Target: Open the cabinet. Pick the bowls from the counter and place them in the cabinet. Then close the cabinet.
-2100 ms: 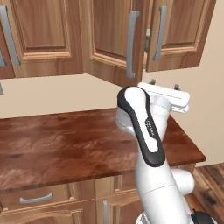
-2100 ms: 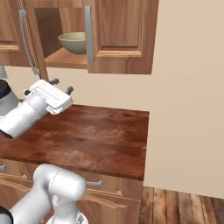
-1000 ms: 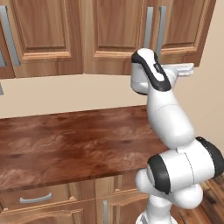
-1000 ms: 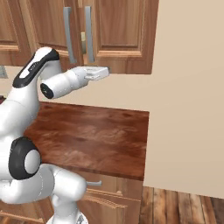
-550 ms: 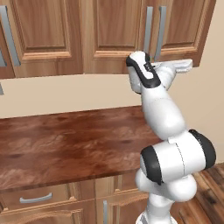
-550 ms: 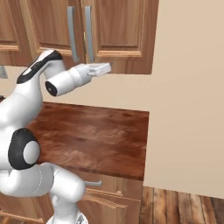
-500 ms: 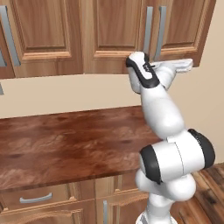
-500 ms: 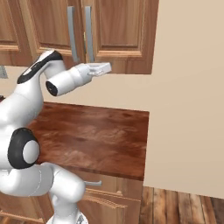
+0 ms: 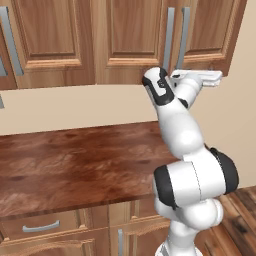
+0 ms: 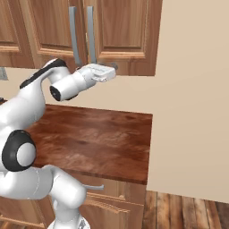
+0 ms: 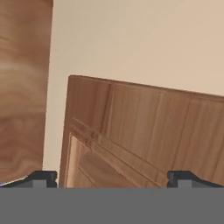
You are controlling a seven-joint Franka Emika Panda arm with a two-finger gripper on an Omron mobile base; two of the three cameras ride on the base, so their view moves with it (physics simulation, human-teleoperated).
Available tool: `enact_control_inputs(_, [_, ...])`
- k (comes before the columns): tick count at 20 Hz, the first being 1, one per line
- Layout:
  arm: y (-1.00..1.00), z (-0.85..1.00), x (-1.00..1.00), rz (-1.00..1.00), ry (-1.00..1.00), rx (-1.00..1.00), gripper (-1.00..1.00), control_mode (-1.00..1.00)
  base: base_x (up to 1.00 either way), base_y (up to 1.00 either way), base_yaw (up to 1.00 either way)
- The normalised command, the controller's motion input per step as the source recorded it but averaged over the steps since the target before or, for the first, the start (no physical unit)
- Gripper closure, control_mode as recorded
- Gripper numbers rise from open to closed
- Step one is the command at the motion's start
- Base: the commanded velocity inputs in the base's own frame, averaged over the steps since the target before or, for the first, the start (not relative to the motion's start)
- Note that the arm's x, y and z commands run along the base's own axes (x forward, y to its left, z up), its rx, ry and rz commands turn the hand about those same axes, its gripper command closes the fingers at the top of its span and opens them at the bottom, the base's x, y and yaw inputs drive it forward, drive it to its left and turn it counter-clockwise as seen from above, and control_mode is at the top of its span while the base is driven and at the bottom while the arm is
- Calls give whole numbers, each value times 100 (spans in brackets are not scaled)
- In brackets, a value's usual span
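Observation:
The cabinet (image 9: 135, 40) hangs above the counter (image 9: 75, 160) with both doors shut. Its two grey bar handles (image 9: 170, 40) meet at the centre. My gripper (image 9: 216, 79) is held level at the bottom edge of the right door, just below and right of the handles. From the right base view the gripper (image 10: 113, 68) sits under the handles (image 10: 91, 36), high above the counter (image 10: 98, 134). In the hand view the fingertips (image 11: 43, 177) stand wide apart with nothing between them, facing a lower corner of the cabinet door (image 11: 144, 131). The gripper is open. The bowls are out of view.
Another wall cabinet door (image 9: 45, 35) hangs to the left. Drawer units (image 9: 40, 227) with grey handles sit under the counter. A beige wall (image 10: 192, 89) closes the counter's right end, and wooden floor (image 10: 188, 210) lies below it.
Two seconds ago a cabinet door stood open with a bowl on the shelf; both doors are shut now. My gripper has risen from above the counter to the door's bottom edge and lately sunk a little.

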Motion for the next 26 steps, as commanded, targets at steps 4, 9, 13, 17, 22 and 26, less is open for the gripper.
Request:
enact_control_inputs(4, [97,-35,38,-40,-37,20,-100,-100,0,0,0])
enact_control_inputs(9, [100,-46,17,-16,-39,4,-100,-100,0,0,0])
enact_control_inputs(13, [100,-68,77,-1,-20,0,-100,-100,0,0,0])
enact_control_inputs(17, [100,-24,100,-13,-23,0,-100,-100,0,0,0])
enact_control_inputs(22, [100,-8,100,-21,-23,0,-100,-100,0,0,0])
enact_control_inputs(26, [95,0,100,-17,-9,0,-100,-100,0,0,0])
